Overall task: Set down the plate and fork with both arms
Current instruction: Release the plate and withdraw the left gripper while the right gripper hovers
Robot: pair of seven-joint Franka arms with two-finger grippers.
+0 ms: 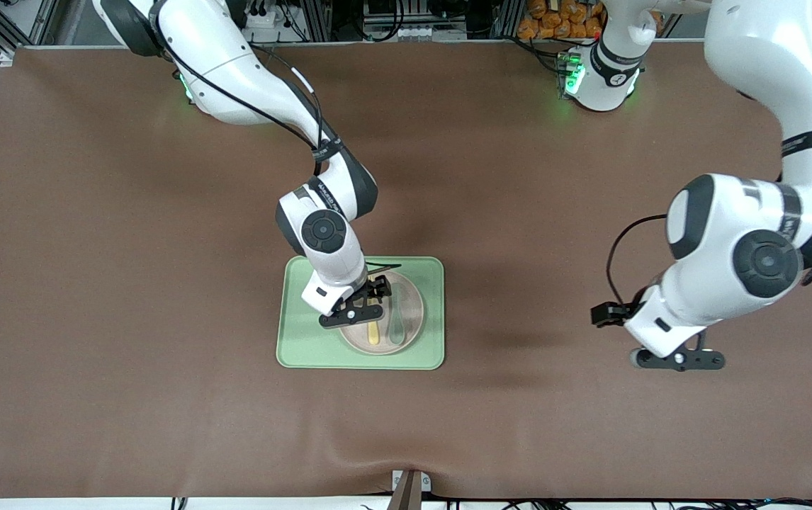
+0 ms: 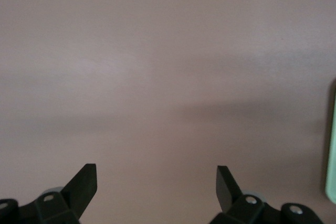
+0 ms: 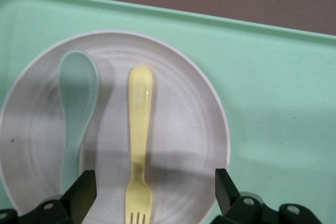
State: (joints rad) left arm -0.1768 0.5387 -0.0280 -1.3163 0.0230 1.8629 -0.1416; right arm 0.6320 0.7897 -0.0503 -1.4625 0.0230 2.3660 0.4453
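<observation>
The speckled off-white plate (image 1: 413, 312) lies on the light-green tray (image 1: 292, 340) near the table's middle. The pale-yellow fork (image 1: 374, 331) lies on the plate beside a grey-green spoon (image 1: 399, 322). My right gripper (image 1: 360, 304) hangs open just over the plate, above the fork's tine end. In the right wrist view the fork (image 3: 139, 145) lies loose between the spread fingertips (image 3: 84, 190), with the spoon (image 3: 76, 108) beside it on the plate (image 3: 194, 129). My left gripper (image 1: 679, 360) is open and empty over bare table toward the left arm's end; it is moving.
The brown mat (image 1: 130, 283) covers the whole table. The tray's edge (image 2: 331, 161) shows at the side of the left wrist view. The arms' bases (image 1: 601, 78) stand along the table's edge farthest from the front camera.
</observation>
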